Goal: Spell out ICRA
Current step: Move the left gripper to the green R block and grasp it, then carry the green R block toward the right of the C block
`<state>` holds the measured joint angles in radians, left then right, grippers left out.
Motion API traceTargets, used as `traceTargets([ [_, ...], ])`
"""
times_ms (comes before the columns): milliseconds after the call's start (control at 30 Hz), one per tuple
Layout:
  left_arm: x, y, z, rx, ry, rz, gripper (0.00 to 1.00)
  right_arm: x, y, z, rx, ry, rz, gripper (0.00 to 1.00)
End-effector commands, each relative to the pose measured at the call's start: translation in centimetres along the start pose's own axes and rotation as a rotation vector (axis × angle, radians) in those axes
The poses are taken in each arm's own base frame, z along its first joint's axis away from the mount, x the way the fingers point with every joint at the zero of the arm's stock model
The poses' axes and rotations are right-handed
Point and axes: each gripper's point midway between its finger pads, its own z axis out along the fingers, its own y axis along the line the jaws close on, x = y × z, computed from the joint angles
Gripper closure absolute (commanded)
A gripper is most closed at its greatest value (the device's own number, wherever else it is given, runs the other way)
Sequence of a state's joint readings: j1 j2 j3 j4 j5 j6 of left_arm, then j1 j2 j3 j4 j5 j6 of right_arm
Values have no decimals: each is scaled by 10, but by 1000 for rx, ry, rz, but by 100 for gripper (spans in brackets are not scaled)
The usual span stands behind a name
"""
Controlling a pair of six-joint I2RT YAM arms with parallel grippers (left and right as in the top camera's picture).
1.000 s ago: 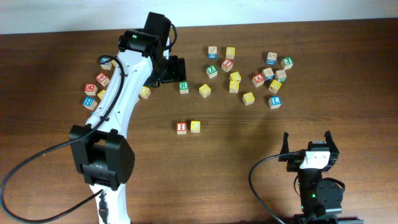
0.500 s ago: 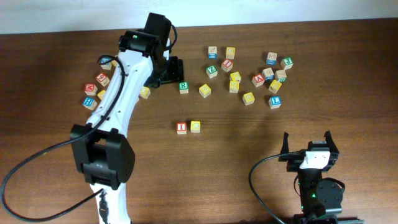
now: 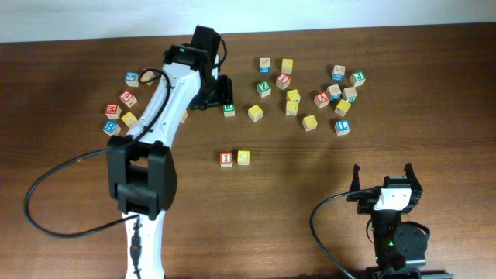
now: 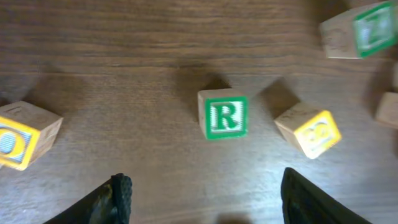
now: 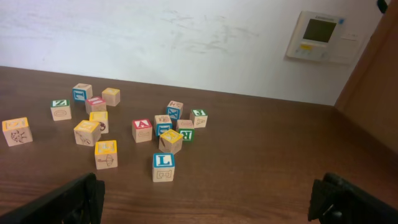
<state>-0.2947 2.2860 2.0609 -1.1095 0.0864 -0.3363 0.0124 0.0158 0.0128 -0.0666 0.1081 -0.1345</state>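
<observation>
The green-faced R cube (image 3: 229,109) stands alone on the table, and in the left wrist view it (image 4: 222,114) lies just ahead, between the fingers. My left gripper (image 3: 220,98) (image 4: 202,199) is open and empty, right behind the R. The red-faced I cube (image 3: 225,159) and the yellow-faced C cube (image 3: 243,157) stand side by side at mid table. The red-faced A cube (image 3: 322,99) (image 5: 142,130) sits in the back right cluster. My right gripper (image 3: 385,186) (image 5: 208,199) is open and empty at the front right.
A yellow cube (image 3: 255,113) (image 4: 309,129) lies just right of the R. Another yellow-faced cube (image 4: 22,134) lies to its left. Several other cubes crowd the back right, with a blue L cube (image 3: 342,126) (image 5: 163,167) nearest. More cubes (image 3: 114,108) lie at the left.
My left arm has swung right, bringing its open gripper up close behind the R cube. The cubes and the right arm have not moved.
</observation>
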Motion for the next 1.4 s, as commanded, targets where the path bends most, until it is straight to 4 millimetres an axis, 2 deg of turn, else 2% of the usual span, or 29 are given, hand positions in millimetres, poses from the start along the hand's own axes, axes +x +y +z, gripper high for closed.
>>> traceTargets([
  [0, 4, 6, 28, -36, 34, -37, 28, 3, -3, 0, 15, 6, 0, 2],
  [100, -2, 1, 36, -25, 11, -28, 28, 3, -3, 0, 15, 6, 0, 2],
  [267, -4, -22, 37, -5, -23, 16, 25, 3, -3, 0, 15, 6, 0, 2],
  [433, -9, -13, 36, -145, -83, 44, 27, 3, -3, 0, 15, 6, 0, 2],
  [567, -10, -13, 36, -146, -88, 45, 28, 3, -3, 0, 15, 6, 0, 2],
  [667, -8, -15, 36, -146, -84, 49, 24, 3, -3, 0, 15, 6, 0, 1],
  [767, -6, -20, 37, -143, -85, 60, 14, 3, -3, 0, 15, 6, 0, 2],
  [933, -4, -21, 37, -145, -79, 64, 16, 3, -3, 0, 15, 6, 0, 2],
  [1000, -4, -21, 41, -146, -75, 65, 16, 3, -3, 0, 15, 6, 0, 2],
  [1067, -2, -21, 44, -148, -68, 65, 21, 3, -3, 0, 15, 6, 0, 2],
  [1267, 5, -15, 72, -167, -25, 66, 20, 3, -3, 0, 15, 6, 0, 2],
  [1367, 2, -16, 79, -162, -38, 65, 22, 3, -3, 0, 15, 6, 0, 2],
])
